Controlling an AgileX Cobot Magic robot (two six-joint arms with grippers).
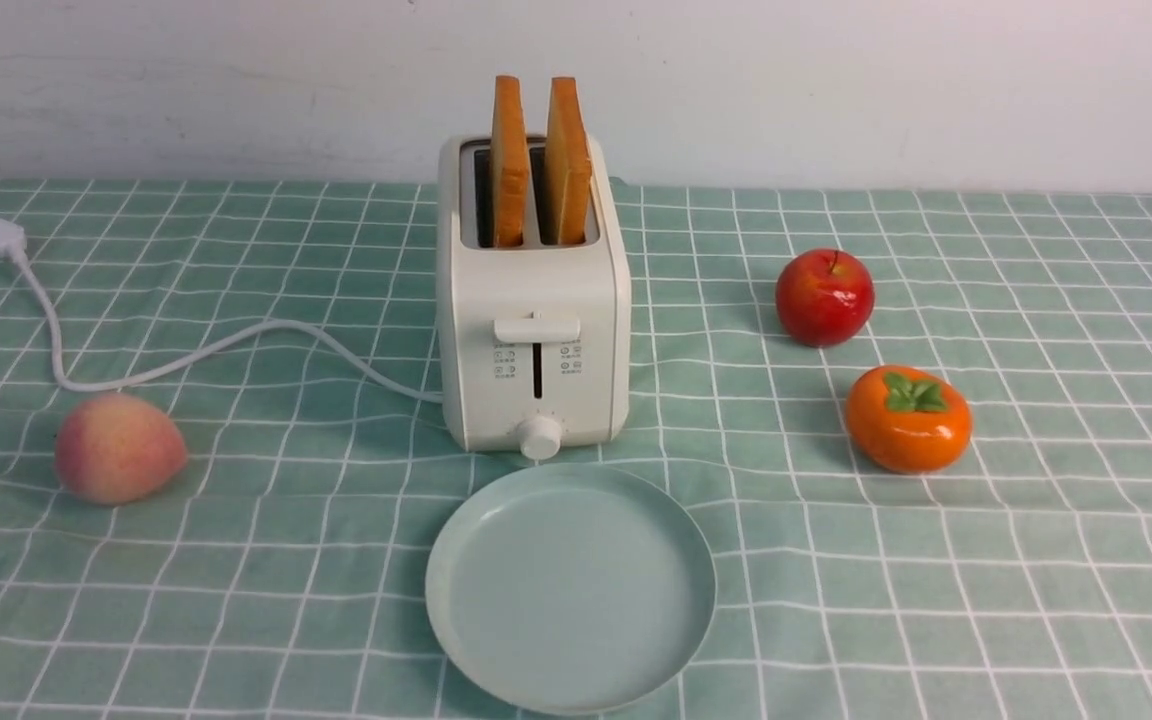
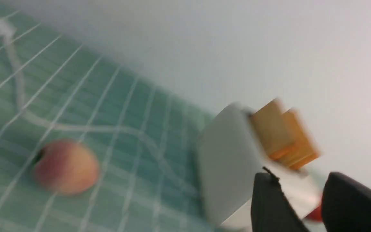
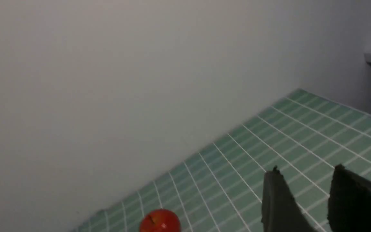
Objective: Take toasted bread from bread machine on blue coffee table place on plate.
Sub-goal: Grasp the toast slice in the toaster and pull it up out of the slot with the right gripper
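Cream-white bread machine [image 1: 536, 290] upright on bench [image 1: 1036, 560]. Toasted bread [image 1: 511, 150]: two slices standing in its slots, tops sticking out. Plate [image 1: 571, 590] just in front of bread machine. Left claw [image 2: 301, 183] parted, gripping nothing, at bread machine's left. Right claw [image 3: 306, 174] parted, gripping nothing, on its apple [image 3: 160, 220] side.

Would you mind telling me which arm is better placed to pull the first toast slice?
Probably left. The left gripper, open, faces the toaster and toast close ahead; the right gripper faces only wall, table and apple.
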